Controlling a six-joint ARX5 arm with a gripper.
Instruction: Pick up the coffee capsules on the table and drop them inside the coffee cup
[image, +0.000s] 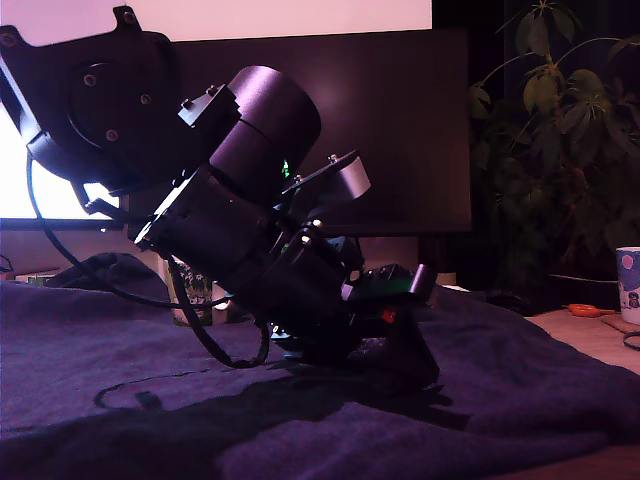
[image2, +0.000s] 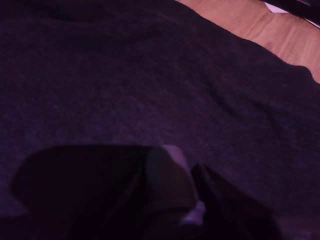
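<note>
Down on the blanket, the gripper of the black robot arm is pressed low against the dark navy-purple fuzzy blanket that covers the table, roughly midway across the exterior view. Dim purple light makes detail hard to read. In the wrist view the gripper shows as two dark fingers standing close together with a small pale-edged round object wedged between them; it looks like the coffee capsule, so the claw appears clenched on it, though the shadow leaves the object's identity uncertain. The capsule sits right at blanket level, not lifted clear.

Behind the arm in the exterior view, the coffee cup stands on the blanket towards the table's far edge, mostly hidden by the arm and a black cable; only a strip of its pale body with green printing shows. It is near the gripper but apart from it.

A large dark monitor fills the background. A leafy houseplant stands at the exterior view's right. Below it, on the bare pale corner of the table, sits a pale blue cup with pink dots, well apart from the gripper.
</note>
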